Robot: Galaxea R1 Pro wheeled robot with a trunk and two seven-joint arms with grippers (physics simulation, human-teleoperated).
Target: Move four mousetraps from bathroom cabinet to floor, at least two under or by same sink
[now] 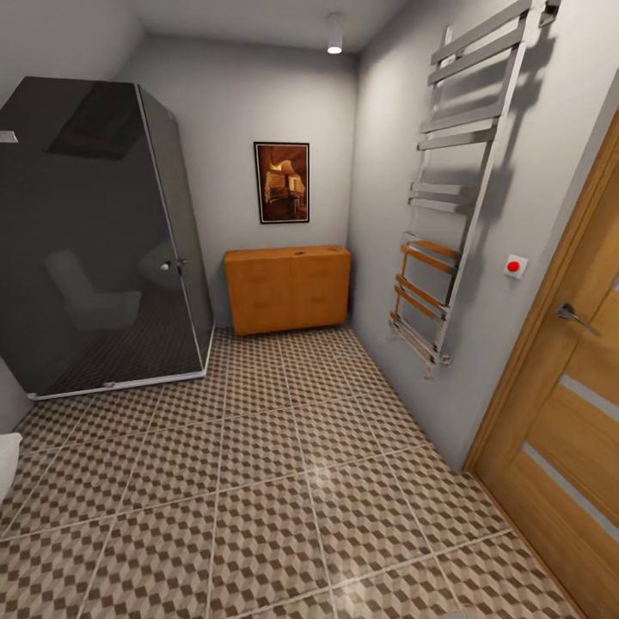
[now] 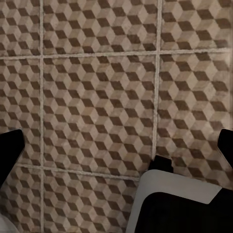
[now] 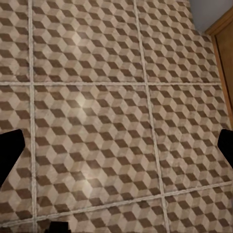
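Head view: a low orange-brown wooden cabinet (image 1: pixel 288 289) stands against the far wall, beside a dark glass shower enclosure (image 1: pixel 99 241), across the cube-patterned brown and beige tiled floor (image 1: pixel 258 490). Left wrist view: the left claw (image 2: pixel 116 150) spread wide, empty, above tiles. Right wrist view: the right claw (image 3: pixel 116 150) likewise wide, empty.

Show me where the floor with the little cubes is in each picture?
Head view: the bathroom floor covers the lower half, running to the cabinet.
Left wrist view: the floor lies behind the dark fingertips.
Right wrist view: floor again.
Shared landmark: the pale grout lines.
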